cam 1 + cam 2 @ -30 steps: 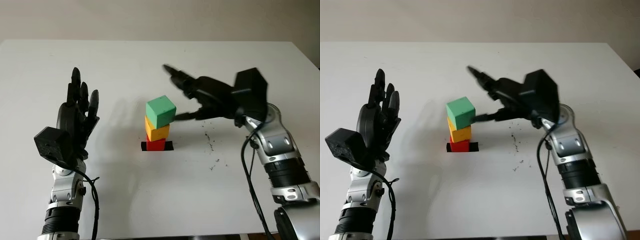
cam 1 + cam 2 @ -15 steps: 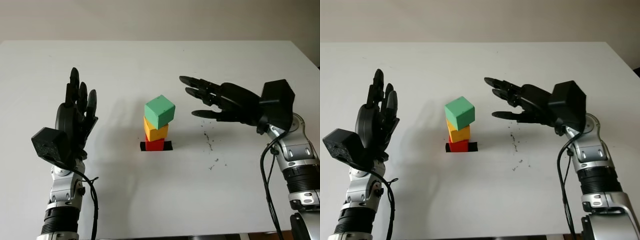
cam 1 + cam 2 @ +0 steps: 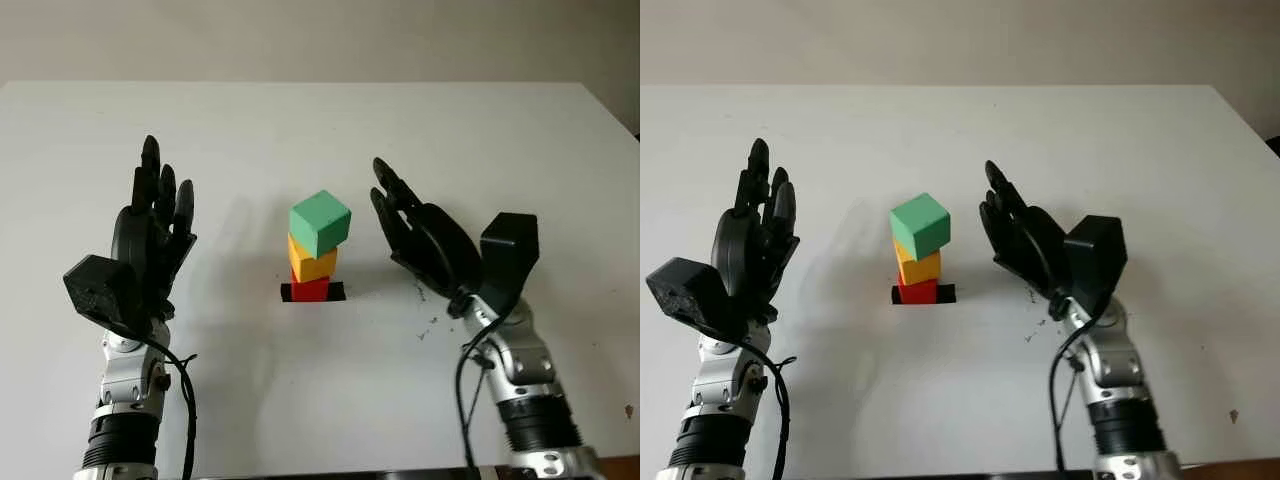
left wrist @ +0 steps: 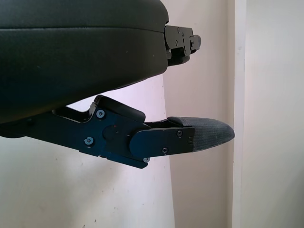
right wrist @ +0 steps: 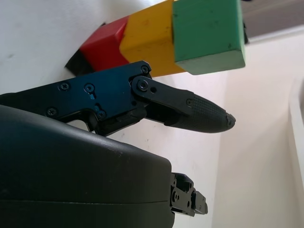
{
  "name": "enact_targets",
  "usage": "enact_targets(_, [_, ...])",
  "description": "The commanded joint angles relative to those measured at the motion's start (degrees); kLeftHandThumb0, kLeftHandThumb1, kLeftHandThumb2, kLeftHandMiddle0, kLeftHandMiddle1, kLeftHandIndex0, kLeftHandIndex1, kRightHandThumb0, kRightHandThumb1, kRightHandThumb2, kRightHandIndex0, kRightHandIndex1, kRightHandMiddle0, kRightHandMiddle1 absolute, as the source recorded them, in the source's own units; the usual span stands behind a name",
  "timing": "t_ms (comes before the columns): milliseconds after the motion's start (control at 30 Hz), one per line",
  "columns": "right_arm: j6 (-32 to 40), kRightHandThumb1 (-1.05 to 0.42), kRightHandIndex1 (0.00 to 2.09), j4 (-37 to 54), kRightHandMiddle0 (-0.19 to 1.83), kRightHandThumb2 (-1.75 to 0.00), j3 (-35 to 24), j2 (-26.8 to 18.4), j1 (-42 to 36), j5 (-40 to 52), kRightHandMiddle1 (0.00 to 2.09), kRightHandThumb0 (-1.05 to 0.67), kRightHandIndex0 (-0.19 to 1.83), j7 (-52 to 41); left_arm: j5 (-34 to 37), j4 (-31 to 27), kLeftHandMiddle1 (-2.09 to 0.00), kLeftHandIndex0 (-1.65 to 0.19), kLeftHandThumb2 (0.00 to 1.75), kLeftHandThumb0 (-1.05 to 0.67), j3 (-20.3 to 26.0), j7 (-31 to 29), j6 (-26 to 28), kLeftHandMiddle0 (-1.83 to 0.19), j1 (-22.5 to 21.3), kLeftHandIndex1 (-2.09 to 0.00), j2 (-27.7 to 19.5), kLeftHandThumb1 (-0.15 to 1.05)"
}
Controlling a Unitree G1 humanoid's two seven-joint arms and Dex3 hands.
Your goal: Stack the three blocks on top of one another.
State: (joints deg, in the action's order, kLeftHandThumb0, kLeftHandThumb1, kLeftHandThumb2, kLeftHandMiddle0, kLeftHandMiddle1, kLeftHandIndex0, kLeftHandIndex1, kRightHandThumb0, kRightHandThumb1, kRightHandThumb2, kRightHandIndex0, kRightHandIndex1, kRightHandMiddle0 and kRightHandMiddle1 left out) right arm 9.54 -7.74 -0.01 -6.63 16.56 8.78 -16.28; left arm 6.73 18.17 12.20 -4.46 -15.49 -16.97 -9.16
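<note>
Blocks stood stacked near the counter's (image 3: 500,120) middle: red block (image 3: 311,289) at the bottom on a black marker patch (image 3: 335,292), yellow block (image 3: 312,260) on top of it, green block (image 3: 320,223) on top of that. Green one sat twisted w/ respect to the two below, a corner pointing toward the camera & overhanging the yellow a little. All three touched the one beneath; neither hand touched the stack. Right hand (image 3: 432,250) was raised off the counter just right of the tower, palm side facing it, holding nothing, open; its fingers (image 3: 388,195) pointed up & away, tips about level w/ the green block, a clear gap of bare counter between them & the stack. In the right wrist view one finger (image 5: 199,115) reached out alongside the stack, close to the green block (image 5: 208,33) & yellow block (image 5: 149,42) but apart from both, red block (image 5: 102,45) farther back by the black patch. Left hand (image 3: 150,240) was up on the stack's left, well apart from it, open, holding nothing, fingers (image 3: 152,180) pointing up. Some small dark specks (image 3: 425,300) lay on the counter right of the stack, near the right hand's wrist.
</note>
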Motion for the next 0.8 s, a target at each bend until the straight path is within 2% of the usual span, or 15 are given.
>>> enact_targets(0, [0.6,-1.05,0.0,2.3,-0.19,-0.78,0.0,1.5,-1.2,0.1,0.0,-0.71,-0.19,1.7,0.0,-0.1,-0.06,0.05,0.49,-0.7,-0.1,0.1,0.0,0.04,-0.5,-0.05,-0.1,1.05])
enact_targets(233, [2.4,-1.05,0.0,6.4,-0.19,-0.81,1.4,4.7,-3.7,-2.8,0.0,-0.69,-0.19,8.4,-0.2,0.1,-0.05,0.06,0.49,-0.71,-0.3,0.0,-0.5,0.05,-0.3,-0.05,-0.2,1.05])
enact_targets(500, [-0.3,-1.05,0.0,6.4,-0.19,-0.8,2.5,4.2,-4.1,-8.3,0.0,-0.68,-0.19,12.5,0.1,0.1,-0.05,0.06,0.49,-0.71,-0.1,-0.1,-0.2,0.05,-0.4,-0.05,-0.2,1.05])
enact_targets(767, [-4.4,-1.05,0.0,3.7,-0.19,-0.78,1.3,3.3,-2.6,-9.5,0.0,-0.69,-0.19,12.8,0.2,0.1,-0.05,0.06,0.5,-0.71,0.0,-0.1,0.0,0.04,-0.5,-0.05,-0.1,1.05])
